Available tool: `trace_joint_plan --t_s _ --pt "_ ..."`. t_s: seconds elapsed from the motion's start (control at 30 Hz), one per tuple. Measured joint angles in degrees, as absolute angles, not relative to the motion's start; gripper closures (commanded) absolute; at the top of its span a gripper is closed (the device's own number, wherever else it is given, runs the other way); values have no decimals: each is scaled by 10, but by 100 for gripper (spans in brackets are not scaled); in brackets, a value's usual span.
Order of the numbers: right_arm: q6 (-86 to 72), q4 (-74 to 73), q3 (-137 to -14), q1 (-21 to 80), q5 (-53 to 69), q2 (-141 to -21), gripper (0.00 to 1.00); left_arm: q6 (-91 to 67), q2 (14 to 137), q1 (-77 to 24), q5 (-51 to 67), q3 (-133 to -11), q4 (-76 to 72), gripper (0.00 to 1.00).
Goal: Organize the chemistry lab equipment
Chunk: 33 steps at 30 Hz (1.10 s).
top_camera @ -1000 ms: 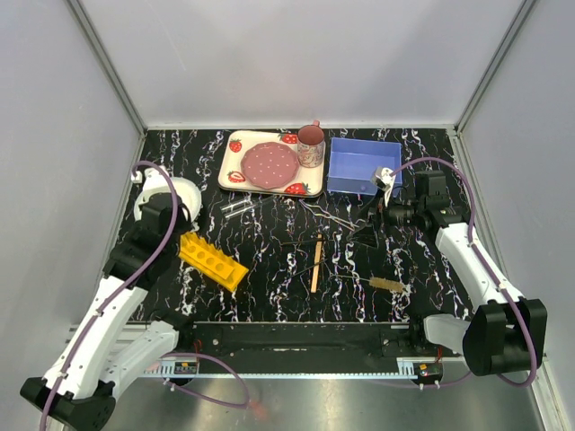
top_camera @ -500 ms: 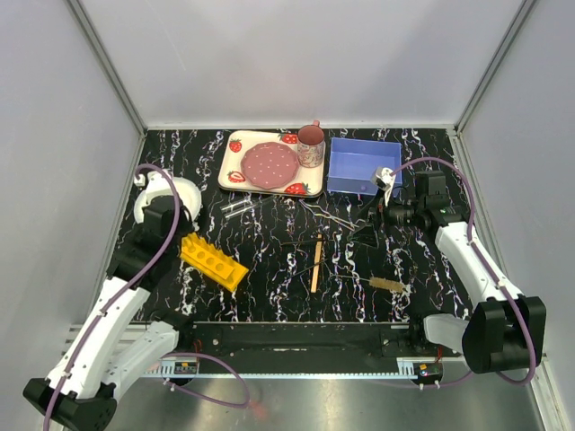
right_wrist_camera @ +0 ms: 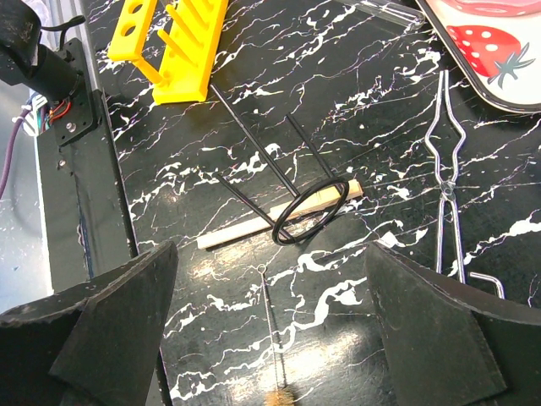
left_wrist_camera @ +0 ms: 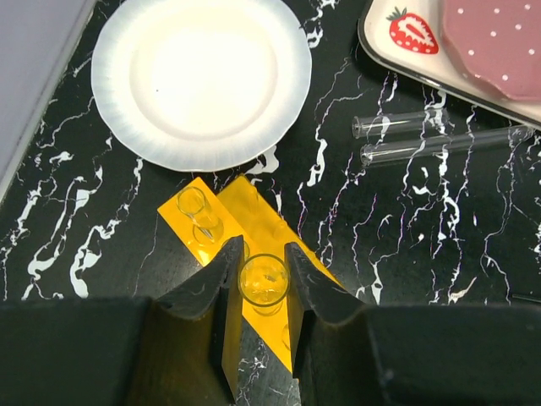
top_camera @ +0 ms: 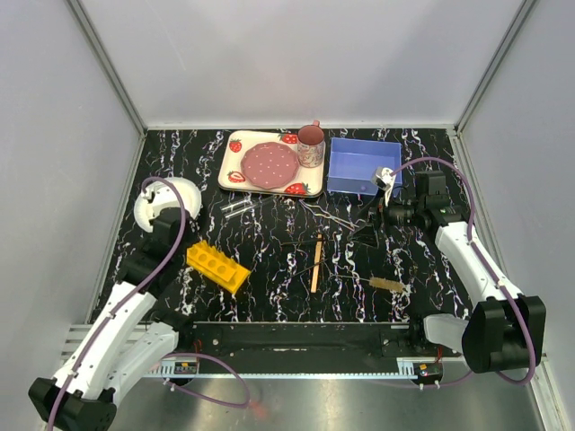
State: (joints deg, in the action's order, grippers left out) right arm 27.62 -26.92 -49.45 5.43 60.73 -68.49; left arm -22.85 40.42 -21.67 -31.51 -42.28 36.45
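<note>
Far left: round white plate, partly hidden under the left arm. Just in front of it, yellow rack, lying at a slant on the black table.

Left gripper right over the rack, fingers close together. Pinched on one glass tube standing in a hole. A second tube standing in the hole at the rack's far end.

A bit to the right, two loose tubes lying flat, side by side. Close to the strawberry tray with its pink plate and cup. Blue bin next to the tray, at the back.

In the middle, black wire ring with long legs, lying across the wooden stick. Wire tongs beside them, not touching. Brush alone, nearer the front.

Right gripper hanging over these middle things. Fingers very far apart, holding nothing, touching nothing.

Seen only from the left wrist: the tube between the fingers, too small from the top. Seen only from the top: blue bin and cup. Seen only from the right wrist: the rack's side, with thin yellow posts.
</note>
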Motion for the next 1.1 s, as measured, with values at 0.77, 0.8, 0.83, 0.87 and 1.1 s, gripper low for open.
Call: trace_joint_plan --t_s 0.77,0.8,0.83,0.87,1.1 --pt "279 -270 -495 52 611 -691 3 -236 367 -217 -315 -352 308 67" --pt "279 -270 -495 52 611 -691 3 -236 366 -217 -315 -352 307 67" --pt "280 -270 -495 52 611 -691 3 -236 364 -217 -315 -352 307 66" --pt "280 -270 -495 52 611 -691 3 -235 363 -217 -315 -352 307 64" --pt "281 -270 -495 51 612 -693 2 -225 361 -217 -312 -356 311 59"
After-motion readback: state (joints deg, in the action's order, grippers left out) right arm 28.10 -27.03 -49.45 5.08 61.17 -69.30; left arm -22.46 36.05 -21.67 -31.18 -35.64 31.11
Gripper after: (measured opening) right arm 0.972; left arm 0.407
